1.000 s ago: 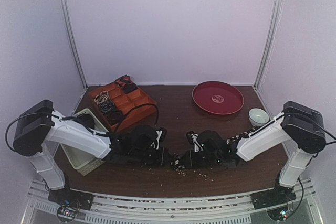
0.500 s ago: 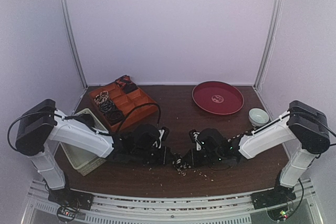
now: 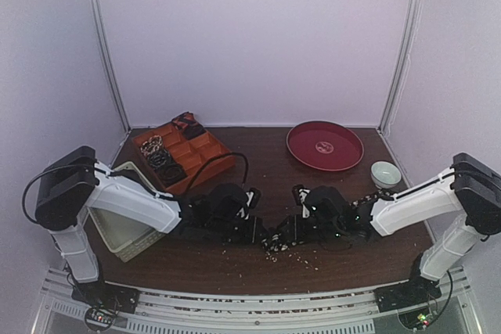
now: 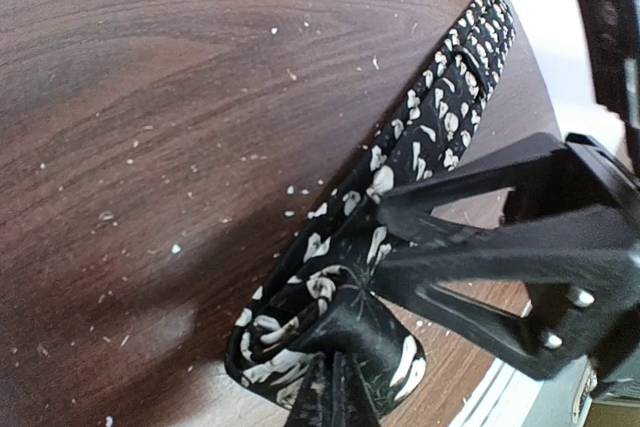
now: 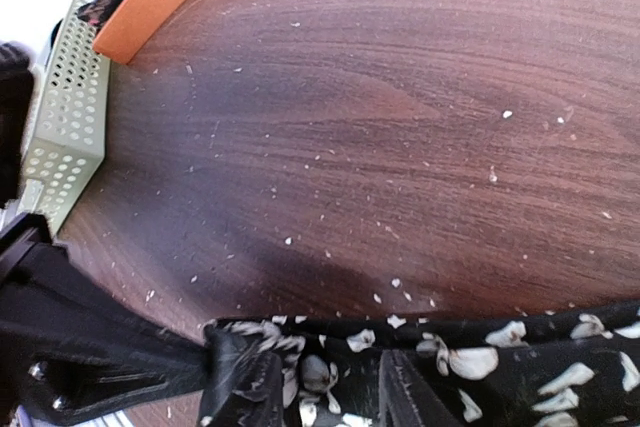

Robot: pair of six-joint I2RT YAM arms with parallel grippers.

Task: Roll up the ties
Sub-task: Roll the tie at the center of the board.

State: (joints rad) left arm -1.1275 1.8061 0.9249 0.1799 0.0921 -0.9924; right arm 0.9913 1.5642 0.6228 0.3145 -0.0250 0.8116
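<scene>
Your overhead view hides the jaws. Left wrist view, bottom centre: left gripper (image 4: 330,392) jaws pinched shut on the rolled end of the tie (image 4: 440,117). Right wrist view, bottom edge: right gripper (image 5: 320,394) jaws part-open astride it on the table (image 5: 400,97).

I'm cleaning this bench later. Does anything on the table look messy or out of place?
Small pale flecks are scattered over the wooden table around the black speckled tie, like crumbs or lint. What they are cannot be told. Nothing else stands out.
</scene>
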